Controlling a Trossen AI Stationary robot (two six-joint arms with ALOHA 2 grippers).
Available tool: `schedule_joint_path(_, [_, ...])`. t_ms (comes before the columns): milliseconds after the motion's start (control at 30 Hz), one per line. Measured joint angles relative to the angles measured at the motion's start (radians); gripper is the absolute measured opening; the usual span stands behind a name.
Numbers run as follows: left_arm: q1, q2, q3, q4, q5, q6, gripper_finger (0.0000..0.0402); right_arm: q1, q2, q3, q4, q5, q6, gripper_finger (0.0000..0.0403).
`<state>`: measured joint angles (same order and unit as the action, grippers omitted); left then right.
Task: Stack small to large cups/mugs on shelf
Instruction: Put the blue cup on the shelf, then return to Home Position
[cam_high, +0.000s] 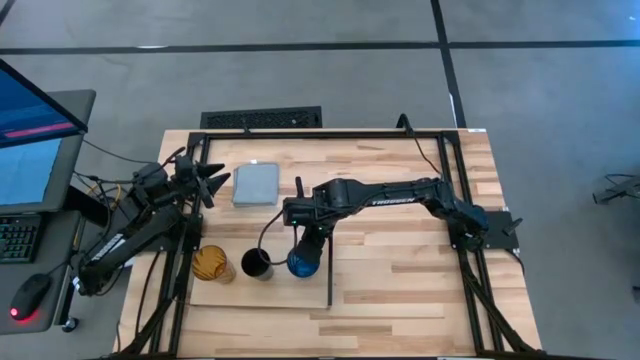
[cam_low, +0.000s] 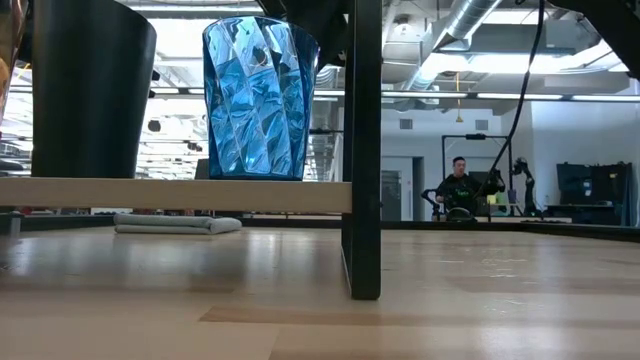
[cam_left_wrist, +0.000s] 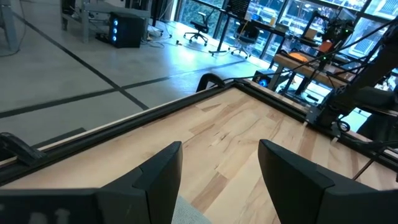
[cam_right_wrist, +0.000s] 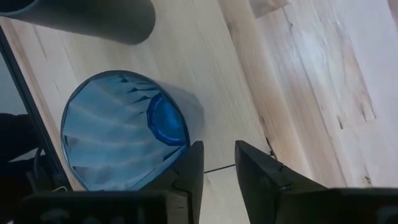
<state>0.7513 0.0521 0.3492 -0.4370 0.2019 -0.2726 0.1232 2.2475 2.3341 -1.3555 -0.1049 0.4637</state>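
Note:
Three cups stand upright in a row on the pale shelf board (cam_high: 255, 292): amber (cam_high: 213, 264) on the left, black (cam_high: 257, 264) in the middle, blue (cam_high: 303, 262) on the right, next to the board's black strip (cam_high: 330, 275). In the low view the blue cup (cam_low: 260, 100) and the black cup (cam_low: 90, 90) rest by their bases on the raised board (cam_low: 170, 195). My right gripper (cam_right_wrist: 219, 152) hovers above the blue cup (cam_right_wrist: 118, 130), beside its rim, fingers a little apart with nothing between them. My left gripper (cam_left_wrist: 221, 155) is open and empty beside the grey-blue pad (cam_high: 256, 185).
The grey-blue pad lies on the table at the far left, and it shows in the low view (cam_low: 175, 224). The shelf's black end panel (cam_low: 362, 150) stands upright on the table. Bare tabletop (cam_high: 420, 270) lies right of the shelf. A person (cam_low: 460, 185) sits far behind.

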Motion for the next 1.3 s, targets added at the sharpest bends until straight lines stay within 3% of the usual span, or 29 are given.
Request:
schedule_joint_path(1100, [0.0, 0.0, 0.0, 0.0, 0.004, 0.0, 0.0203, 0.004, 0.035, 0.0, 0.006, -0.028, 0.018, 0.0113])
schedule_joint_path(1167, [0.0, 0.0, 0.0, 0.0, 0.004, 0.0, 0.0203, 0.001, 0.035, 0.0, 0.006, -0.012, 0.029, 0.0113])
schedule_joint_path(1300, [0.0, 0.0, 0.0, 0.0, 0.004, 0.0, 0.0203, -0.017, 0.019, -0.002, 0.022, 0.118, 0.052, 0.0113])
